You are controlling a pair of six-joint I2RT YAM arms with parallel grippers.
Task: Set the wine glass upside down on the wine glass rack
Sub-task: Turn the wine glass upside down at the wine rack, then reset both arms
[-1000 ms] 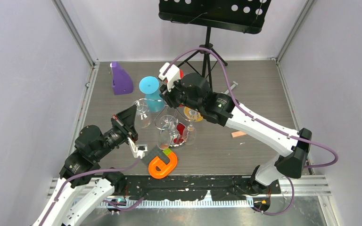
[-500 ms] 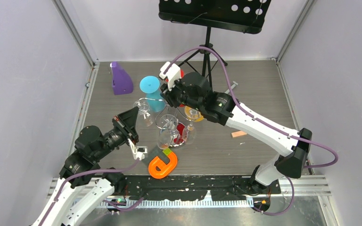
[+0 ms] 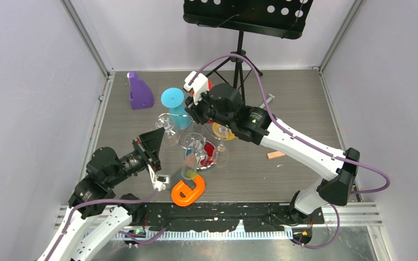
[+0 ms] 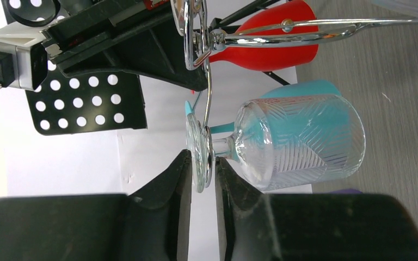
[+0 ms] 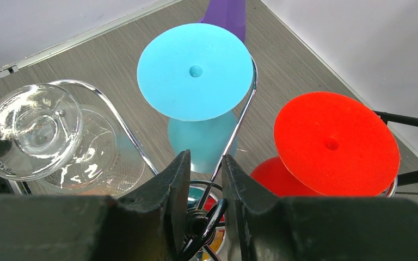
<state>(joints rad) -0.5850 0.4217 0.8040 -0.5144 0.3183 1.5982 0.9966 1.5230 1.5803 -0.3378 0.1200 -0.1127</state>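
The clear wine glass (image 4: pixel 299 138) hangs upside down at the left side of the chrome wine glass rack (image 3: pixel 198 142), its stem in a curled wire arm (image 4: pixel 208 103). My left gripper (image 4: pixel 201 163) is opening on the rim of the glass's foot, which sits loosely between the fingertips. In the top view the gripper (image 3: pixel 162 133) is just left of the glass (image 3: pixel 168 133). My right gripper (image 5: pixel 201 157) is shut on the rack's top hub from above, and it also shows in the top view (image 3: pixel 194 111). The glass also shows in the right wrist view (image 5: pixel 32 128).
A teal plastic glass (image 5: pixel 195 70) and a red one (image 5: pixel 336 142) hang on other rack arms. A purple object (image 3: pixel 139 91) lies back left. An orange piece (image 3: pixel 188 190) lies near the front. The black music stand (image 3: pixel 241 54) stands behind the rack. A small peach block (image 3: pixel 275 155) lies to the right.
My left arm has drawn back a little toward the front, and the clear glass sits at about the same height on the rack arm. The right arm has not moved.
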